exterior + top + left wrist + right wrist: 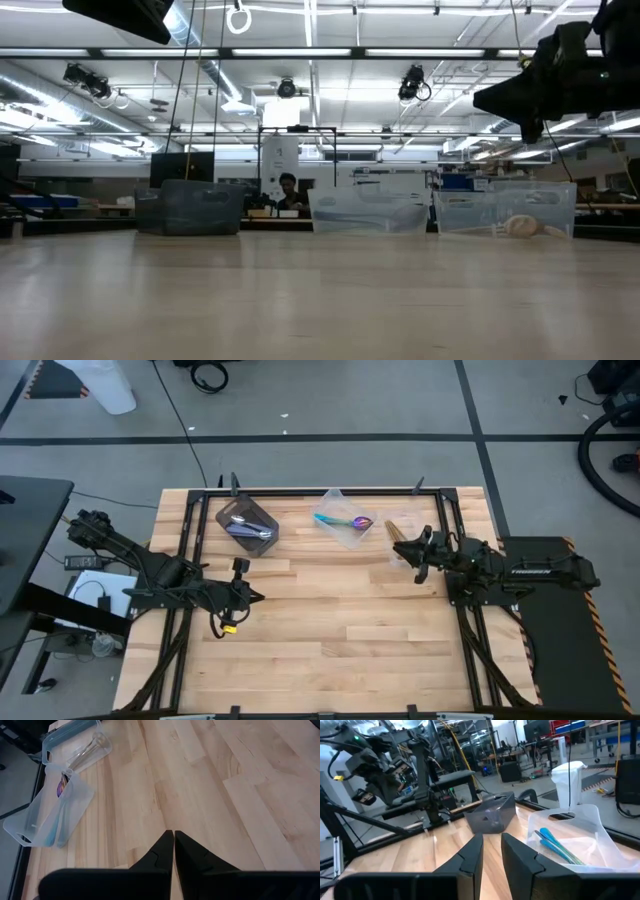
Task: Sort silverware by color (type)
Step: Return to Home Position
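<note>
Slim iridescent teal-handled metal spoons [345, 520]: likely light, stiff, slippery; pinch mid-handle; left claw [173, 834] pressed together above wooden table [330, 625]; right claw [492, 838] spread, empty.

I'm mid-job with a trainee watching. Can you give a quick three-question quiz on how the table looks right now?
1. True or false: the right gripper holds a gold spoon.
2. What lies in the middle clear plastic bin? A: shiny silver spoons. B: iridescent blue-purple spoons with teal handles. C: nothing.
3. Fill in: above the bare wooden table, the left gripper has its fingers ___.

Key: 1 false; 2 B; 3 shut.
</note>
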